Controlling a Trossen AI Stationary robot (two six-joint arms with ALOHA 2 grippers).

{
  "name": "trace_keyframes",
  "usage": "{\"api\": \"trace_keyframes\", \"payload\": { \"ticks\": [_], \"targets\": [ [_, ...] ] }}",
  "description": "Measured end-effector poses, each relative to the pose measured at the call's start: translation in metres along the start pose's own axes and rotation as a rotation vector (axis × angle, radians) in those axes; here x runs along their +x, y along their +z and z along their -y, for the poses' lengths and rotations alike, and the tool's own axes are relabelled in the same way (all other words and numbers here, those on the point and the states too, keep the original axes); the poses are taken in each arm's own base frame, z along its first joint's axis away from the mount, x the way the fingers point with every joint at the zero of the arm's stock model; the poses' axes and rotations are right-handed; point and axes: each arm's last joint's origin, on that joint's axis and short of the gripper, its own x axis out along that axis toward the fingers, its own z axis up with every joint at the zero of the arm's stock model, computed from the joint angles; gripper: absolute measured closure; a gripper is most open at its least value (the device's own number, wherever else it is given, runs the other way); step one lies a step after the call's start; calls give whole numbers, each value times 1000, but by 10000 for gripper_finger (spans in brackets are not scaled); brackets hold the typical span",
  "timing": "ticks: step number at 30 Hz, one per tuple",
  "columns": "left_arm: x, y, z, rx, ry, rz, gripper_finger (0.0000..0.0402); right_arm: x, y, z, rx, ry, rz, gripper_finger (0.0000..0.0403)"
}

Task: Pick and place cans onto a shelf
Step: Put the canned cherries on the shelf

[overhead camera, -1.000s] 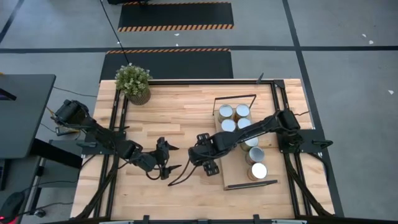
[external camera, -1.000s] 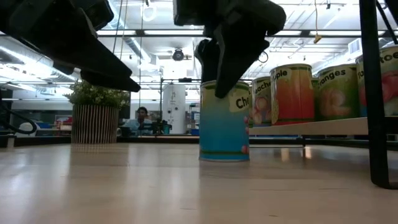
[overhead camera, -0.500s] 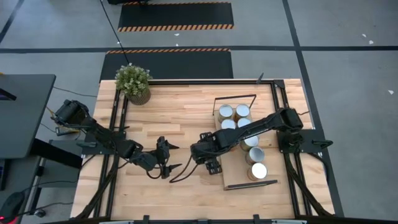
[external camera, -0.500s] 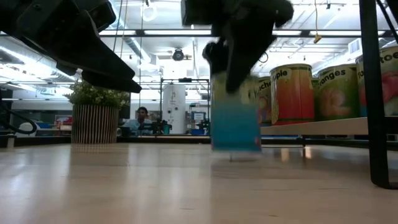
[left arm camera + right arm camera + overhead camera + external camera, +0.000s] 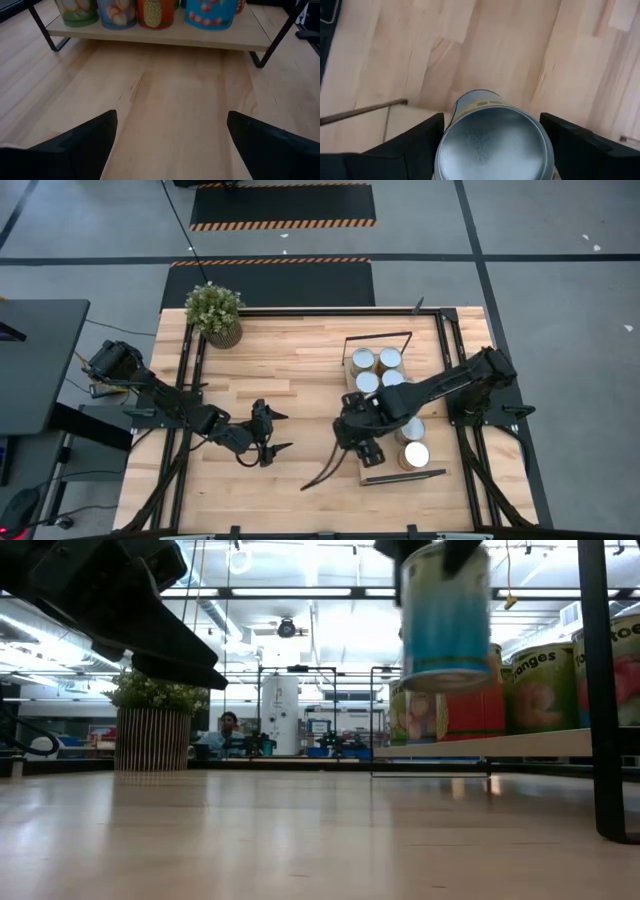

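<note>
My right gripper [image 5: 365, 442] is shut on a blue-labelled can [image 5: 445, 615] and holds it in the air by the near left part of the shelf [image 5: 382, 466]. The shelf is a light-wood board with black wire ends. Several cans [image 5: 378, 370] with silver tops stand on it, and more cans [image 5: 412, 442] stand nearer. They also show in the low view [image 5: 500, 690] and the left wrist view [image 5: 150, 10]. My left gripper [image 5: 278, 432] is open and empty over bare table, left of the shelf; the left wrist view [image 5: 170, 130] shows its gap. My right gripper pinches the can's side wall [image 5: 451, 131] just below its silver top [image 5: 495, 145] between its two fingers [image 5: 415, 145]. The fingers come from above, pointing down. The can hangs upright, lifted clear of the table, with its bottom above the level of the shelf board [image 5: 500, 743].
A potted plant [image 5: 214, 312] stands at the table's far left corner. The shelf's black wire end frame [image 5: 600, 690] rises at the near end of the shelf. Bare wood lies between the two grippers. A person [image 5: 228, 730] sits far off in the room.
My right gripper has lifted the blue-labelled can off the table and carried it up and toward the table's right edge, to the shelf. The can has stayed upright and now hangs clear of the table.
</note>
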Motion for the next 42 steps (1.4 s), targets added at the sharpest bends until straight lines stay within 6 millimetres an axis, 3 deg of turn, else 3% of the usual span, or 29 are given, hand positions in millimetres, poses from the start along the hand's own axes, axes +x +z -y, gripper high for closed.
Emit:
{"api": "trace_keyframes", "payload": {
  "ticks": [3, 12, 23, 29, 42],
  "targets": [
    [0, 0, 0, -2, 1, 0, 17, -6, -5, -9, 11, -12, -20, 80],
    [0, 1, 0, -2, -2, 7, 17, 17, -32, -32, -17, -62, -118, 80],
    [0, 2, 1, -9, -6, 17, 17, 28, -41, -33, 32, -81, -157, 78],
    [0, 2, 1, -9, -7, 18, 17, 27, -43, -33, 71, -87, -164, 51],
    [0, 4, 2, -16, -14, 33, 17, -6, -51, -28, 140, -119, -97, 40]
  ]
}}
